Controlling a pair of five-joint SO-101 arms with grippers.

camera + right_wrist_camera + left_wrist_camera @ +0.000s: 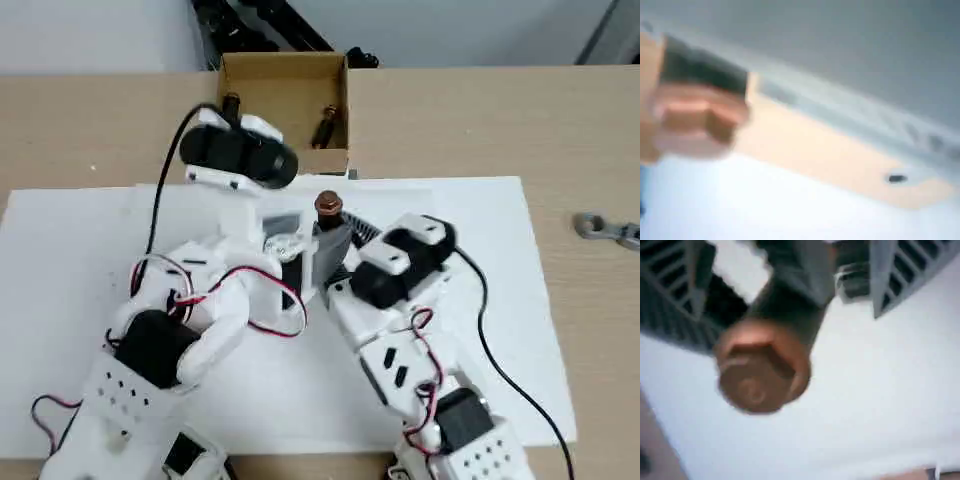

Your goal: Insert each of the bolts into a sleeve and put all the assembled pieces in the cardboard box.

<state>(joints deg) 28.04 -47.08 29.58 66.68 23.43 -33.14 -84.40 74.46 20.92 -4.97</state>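
A copper-headed bolt (328, 206) stands in a dark sleeve (330, 240) above the white sheet, just in front of the cardboard box (236, 72). My left gripper (334, 242) is shut on the sleeve. In the left wrist view its ribbed grey fingers (675, 295) flank the sleeve (790, 300), and the bolt head (762, 372) faces the camera. The right wrist view shows the bolt (695, 120) as a close blur. My right gripper (290, 242) sits right beside the sleeve, its state hidden. Two assembled pieces (326, 126) lie in the box.
The white sheet (480, 300) covers the middle of the wooden table. A metal wrench (604, 228) lies on bare wood at the far right. Red and black cables loop off both arms. Dark equipment stands behind the box.
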